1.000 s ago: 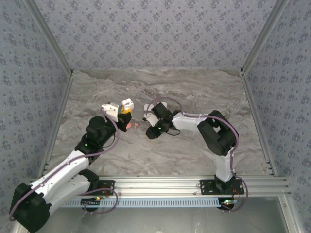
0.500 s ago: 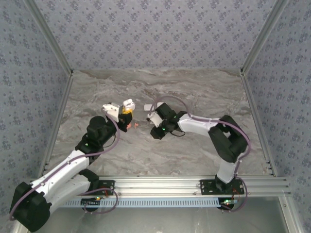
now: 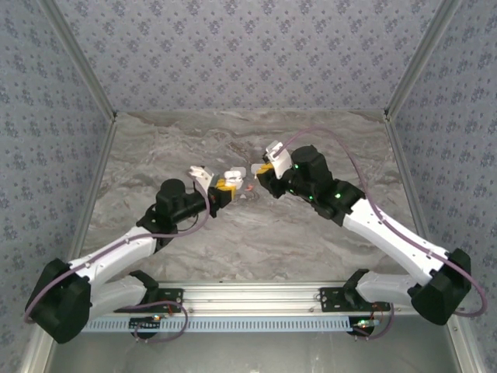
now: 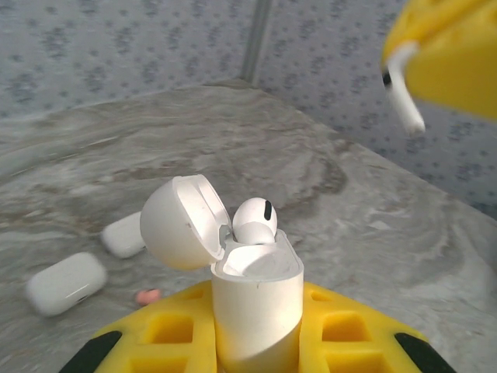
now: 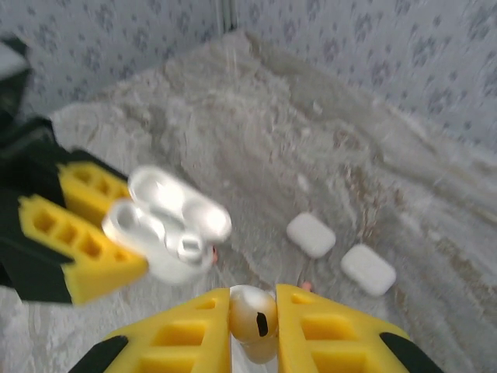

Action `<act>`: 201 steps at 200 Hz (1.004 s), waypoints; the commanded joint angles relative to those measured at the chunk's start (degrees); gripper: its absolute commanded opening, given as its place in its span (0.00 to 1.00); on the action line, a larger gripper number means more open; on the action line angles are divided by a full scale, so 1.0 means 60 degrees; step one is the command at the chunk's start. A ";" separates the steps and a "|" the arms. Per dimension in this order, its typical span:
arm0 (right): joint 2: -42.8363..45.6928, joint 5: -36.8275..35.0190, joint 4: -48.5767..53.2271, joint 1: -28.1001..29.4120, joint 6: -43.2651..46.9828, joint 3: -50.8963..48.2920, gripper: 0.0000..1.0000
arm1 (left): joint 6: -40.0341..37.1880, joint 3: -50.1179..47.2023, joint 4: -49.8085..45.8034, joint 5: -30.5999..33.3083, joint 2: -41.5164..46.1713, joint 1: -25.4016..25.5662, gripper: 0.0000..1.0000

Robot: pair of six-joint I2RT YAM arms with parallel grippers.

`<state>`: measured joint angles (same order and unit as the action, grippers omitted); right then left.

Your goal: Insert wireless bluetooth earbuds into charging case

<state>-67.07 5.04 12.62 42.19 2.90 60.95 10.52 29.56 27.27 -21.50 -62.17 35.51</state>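
My left gripper (image 4: 256, 315) is shut on a white charging case (image 4: 258, 299), held upright with its lid (image 4: 177, 223) flipped open to the left. One white earbud (image 4: 255, 219) sits in the case's far slot. My right gripper (image 5: 253, 320) is shut on a second white earbud (image 5: 253, 317), head up between the yellow pads. In the top view the right gripper (image 3: 264, 170) hangs just right of the left gripper (image 3: 225, 184) and the case (image 3: 231, 178). In the left wrist view the held earbud's stem (image 4: 404, 92) pokes from the right gripper's yellow finger (image 4: 450, 47).
Two closed white cases (image 5: 311, 235) (image 5: 369, 270) lie on the marble table (image 3: 311, 233) beyond the grippers; they are the cases (image 4: 66, 281) (image 4: 124, 233) in the left wrist view. A small orange-red thing (image 4: 146, 295) lies near them. Patterned walls (image 3: 248, 54) enclose the table.
The right arm has swung out and risen from the table, its gripper now up and right of the case. The left gripper has moved right with the open case.
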 commanded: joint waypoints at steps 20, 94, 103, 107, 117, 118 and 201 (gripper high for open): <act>0.0170 -0.0321 -0.0465 0.0380 0.0279 0.0184 0.20 | -0.0311 0.0761 0.0890 -0.1242 -0.0372 0.0347 0.00; -0.0456 -0.0285 -0.0895 0.0873 0.0220 0.0276 0.20 | -0.0448 0.0879 0.0760 -0.1571 -0.0434 0.0453 0.00; -0.0505 -0.0276 -0.0920 0.0928 0.0206 0.0284 0.21 | -0.0457 0.0880 0.0726 -0.1559 -0.0420 0.0449 0.00; -0.0536 -0.0269 -0.0944 0.0952 0.0195 0.0272 0.20 | -0.0476 0.0883 0.0705 -0.1559 -0.0408 0.0454 0.00; -0.0597 -0.0232 -0.0979 0.1004 0.0166 0.0267 0.21 | -0.0486 0.0888 0.0693 -0.1543 -0.0384 0.0454 0.00; -0.0605 -0.0235 -0.0985 0.1014 0.0164 0.0269 0.20 | -0.0483 0.0881 0.0696 -0.1543 -0.0387 0.0447 0.00; -0.0687 0.0624 -0.0281 0.1087 0.0074 0.0321 0.23 | -0.0520 0.0764 0.0727 -0.1296 -0.0193 0.0453 0.00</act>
<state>-71.07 5.02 8.32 48.53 3.70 61.01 8.73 32.97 29.45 -28.95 -64.71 37.93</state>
